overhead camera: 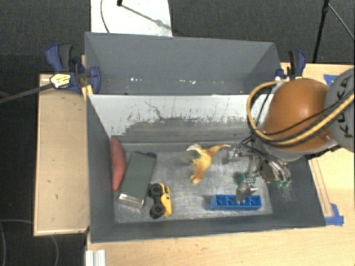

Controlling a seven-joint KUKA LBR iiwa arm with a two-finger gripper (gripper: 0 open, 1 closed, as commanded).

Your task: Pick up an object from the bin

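Apparently the tool (247,192) hung right over the blue studded block (235,202) at the front right of the bin (183,121). Whether it was released or clenched, I could not tell. The block lay unlifted, so the grasp remained. A yellow figure (201,160) lay near, on the scratched grey floor.

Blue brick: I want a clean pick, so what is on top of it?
The gripper hangs over the right half of the brick, covering part of its top edge; contact cannot be judged. Its left half lies bare, nothing stacked on it.
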